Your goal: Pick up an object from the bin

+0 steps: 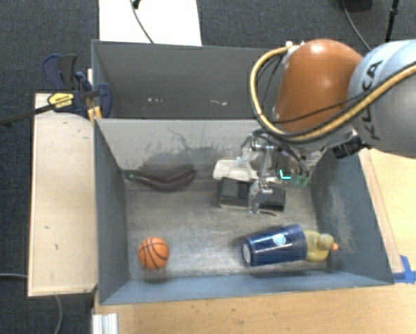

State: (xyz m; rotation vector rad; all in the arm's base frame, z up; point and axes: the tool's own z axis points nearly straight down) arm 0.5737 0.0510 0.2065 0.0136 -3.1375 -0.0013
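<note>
Nearest you, an orange toy basketball sits front-left of the bin. A blue bottle lies front-right on its side, long axis across. Just behind it, the gripper hangs low at the right end of a dark flat block mid-bin; you cannot tell whether it is apart or together. Open floor lies left, and a dark purple aubergine rests by the far wall.

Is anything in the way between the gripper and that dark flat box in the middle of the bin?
Nothing visible does. The gripper hangs right over the dark box; the blue can lies apart from it, nearer the front wall.
</note>
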